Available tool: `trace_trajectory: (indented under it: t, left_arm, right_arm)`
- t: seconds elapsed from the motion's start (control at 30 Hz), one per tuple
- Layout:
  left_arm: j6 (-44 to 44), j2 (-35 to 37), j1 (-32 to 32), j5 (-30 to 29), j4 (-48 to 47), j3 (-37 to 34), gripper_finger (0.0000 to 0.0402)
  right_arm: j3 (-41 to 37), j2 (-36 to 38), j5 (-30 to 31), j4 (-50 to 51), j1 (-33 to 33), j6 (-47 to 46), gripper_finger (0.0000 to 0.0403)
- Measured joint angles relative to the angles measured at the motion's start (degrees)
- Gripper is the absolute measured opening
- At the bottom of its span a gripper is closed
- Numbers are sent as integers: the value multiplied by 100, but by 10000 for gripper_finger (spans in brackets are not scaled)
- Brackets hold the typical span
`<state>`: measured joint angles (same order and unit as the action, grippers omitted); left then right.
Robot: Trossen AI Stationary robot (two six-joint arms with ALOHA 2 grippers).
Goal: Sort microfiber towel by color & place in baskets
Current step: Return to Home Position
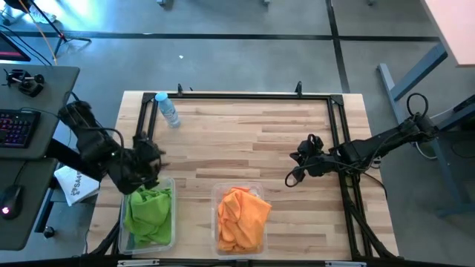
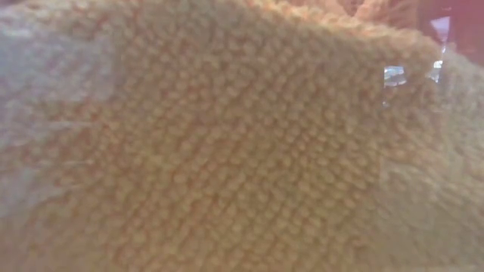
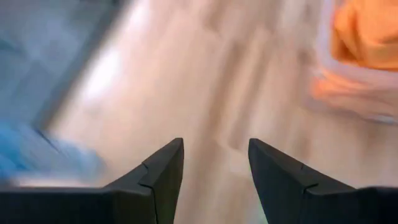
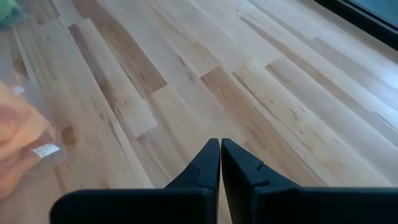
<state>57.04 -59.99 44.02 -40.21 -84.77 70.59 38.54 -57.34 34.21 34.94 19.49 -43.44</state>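
Two clear baskets stand at the table's near edge. The left basket (image 1: 172, 194) holds green microfiber towels (image 1: 149, 213); the right basket (image 1: 216, 215) holds orange towels (image 1: 241, 215), which also fill the low view (image 2: 227, 151) and show in both wrist views (image 3: 367, 31) (image 4: 18, 143). My left gripper (image 3: 214, 158) hangs open and empty above the table by the green basket's far end (image 1: 152, 167). My right gripper (image 4: 221, 146) is shut and empty above the wood right of the middle (image 1: 291, 180).
A small clear water bottle (image 1: 168, 110) stands at the table's far left corner. A black frame (image 1: 245, 96) runs along the table's far and side edges. A white paper packet (image 1: 74, 184) sits off the table's left edge. Bare wood (image 1: 245, 141) spans the middle.
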Motion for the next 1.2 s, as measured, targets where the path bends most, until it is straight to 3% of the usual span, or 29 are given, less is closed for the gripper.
trace_trajectory:
  t: [0.13, 0.27, 0.4, 0.53, 0.73, 1.03, 1.2]
  left_arm:
    - [-1247, 31, -457, -1133, 177, -52, 147]
    - [-2182, 198, -1049, -1216, 987, -503, 84]
    - [-3453, 577, -1588, -640, 2624, -1411, 11]
    - [-4611, 1074, -2238, -187, 4558, -2427, 9]
    - [-5834, 1774, -3581, 1563, 7167, -3819, 1]
    - [-6374, 2001, -5059, 3387, 9524, -5612, 0]
    - [-6038, 1999, -5316, 3738, 10948, -6396, 0]
  right_arm:
    - [0, 0, 7, -87, 0, -151, 11]
    - [0, -2, 82, -145, 0, -304, 11]
    - [0, -2, 364, -321, 0, -303, 11]
    - [0, -2, 589, -471, -1, -302, 11]
    - [0, -4, 617, -614, -1, -315, 11]
    - [0, -7, 638, -640, -2, -772, 11]
    - [0, -9, 752, -641, 0, -774, 11]
